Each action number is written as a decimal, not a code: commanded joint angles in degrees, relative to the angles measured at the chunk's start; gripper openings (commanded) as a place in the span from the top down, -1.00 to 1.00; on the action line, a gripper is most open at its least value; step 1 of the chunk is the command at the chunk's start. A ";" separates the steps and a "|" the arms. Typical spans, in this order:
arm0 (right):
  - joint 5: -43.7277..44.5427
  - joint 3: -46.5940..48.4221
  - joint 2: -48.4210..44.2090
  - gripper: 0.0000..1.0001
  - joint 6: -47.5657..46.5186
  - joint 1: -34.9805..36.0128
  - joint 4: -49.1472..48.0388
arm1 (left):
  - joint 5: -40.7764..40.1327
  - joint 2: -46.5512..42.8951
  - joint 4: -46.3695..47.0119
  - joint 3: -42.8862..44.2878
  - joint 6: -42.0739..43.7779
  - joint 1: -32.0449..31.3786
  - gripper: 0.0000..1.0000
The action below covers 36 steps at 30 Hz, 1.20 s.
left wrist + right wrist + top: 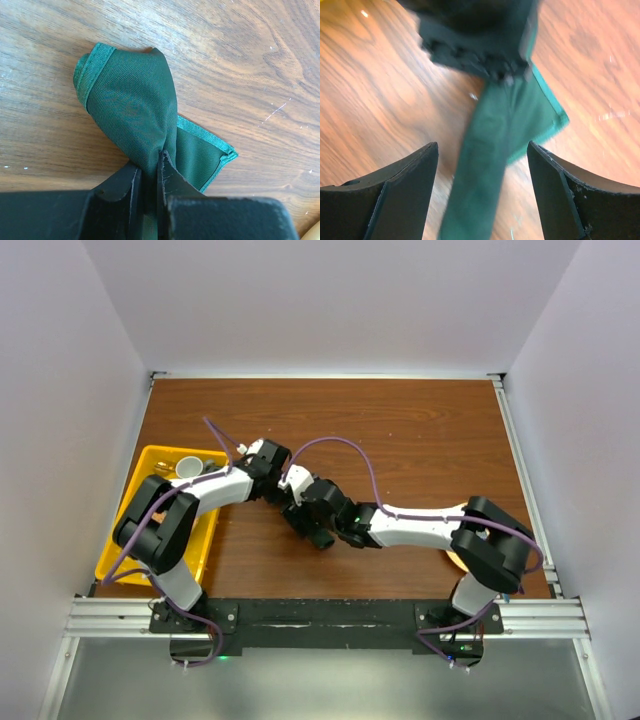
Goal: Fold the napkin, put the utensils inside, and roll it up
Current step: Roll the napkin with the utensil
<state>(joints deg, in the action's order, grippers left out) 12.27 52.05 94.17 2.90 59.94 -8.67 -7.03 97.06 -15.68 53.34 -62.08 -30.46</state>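
Note:
The green napkin (132,100) lies rolled into a loose bundle on the wooden table (250,60), with one hemmed corner (220,150) sticking out flat. My left gripper (149,160) is shut on the near end of the bundle, cloth pinched between its fingers. My right gripper (482,145) is open, its fingers (415,170) either side of the blurred napkin (495,135) without touching it. The left gripper's black body (480,40) shows just beyond. In the top view both grippers (300,512) (322,538) meet at the table's middle and cover part of the napkin. The utensils are hidden.
A yellow tray (125,540) at the table's left edge holds a white cup (190,467), and the left arm reaches over it. Something pale yellow (455,560) peeks out under the right arm. White walls close the table on three sides.

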 commanded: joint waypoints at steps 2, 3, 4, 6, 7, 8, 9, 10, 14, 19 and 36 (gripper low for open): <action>1.00 3.40 4.96 -0.49 -2.11 0.70 -4.51 | 2.28 1.21 -3.56 -1.22 -0.93 -0.57 1.00; 1.26 3.41 5.40 -0.47 -2.28 0.61 -4.95 | 2.28 1.03 -3.74 -1.22 -1.02 -0.57 1.00; 1.78 3.15 5.84 -0.46 -2.28 0.88 -5.39 | 2.28 1.03 -4.00 -1.05 -0.93 -0.57 1.00; 4.51 2.18 6.20 -0.42 -2.54 1.23 -7.06 | 2.37 1.21 -4.35 -0.78 -0.85 -0.48 1.00; 6.08 1.92 6.55 -0.41 -2.54 1.75 -7.50 | 2.72 1.21 -4.44 -0.78 -0.93 -0.48 1.00; 7.05 1.56 6.90 -0.40 -4.28 2.02 -8.29 | 2.89 1.29 -4.36 -0.78 -1.02 -0.39 1.00; 7.67 1.56 7.25 -0.38 -4.48 2.46 -8.56 | 3.59 1.55 -4.44 -0.78 -1.28 -0.48 1.00; 8.72 1.56 8.21 -0.36 -4.65 2.63 -8.73 | 3.77 1.73 -4.36 -0.78 -1.28 -0.39 1.00; 10.14 1.38 9.98 -0.30 -5.27 3.51 -9.70 | 3.95 1.65 -4.53 -0.87 -1.72 -0.48 1.00; 12.51 1.91 12.44 -0.10 -4.39 3.78 -8.74 | 3.51 1.73 -5.94 0.09 -1.55 -0.39 1.00; 3.30 1.91 12.88 1.00 6.41 -1.04 -3.64 | 5.00 -2.48 1.77 -1.65 14.60 2.59 0.74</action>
<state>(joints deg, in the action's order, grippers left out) 24.49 53.39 106.78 4.75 62.74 -15.51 -3.90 97.21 -15.99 53.89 -58.54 -29.61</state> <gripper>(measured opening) 0.127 0.133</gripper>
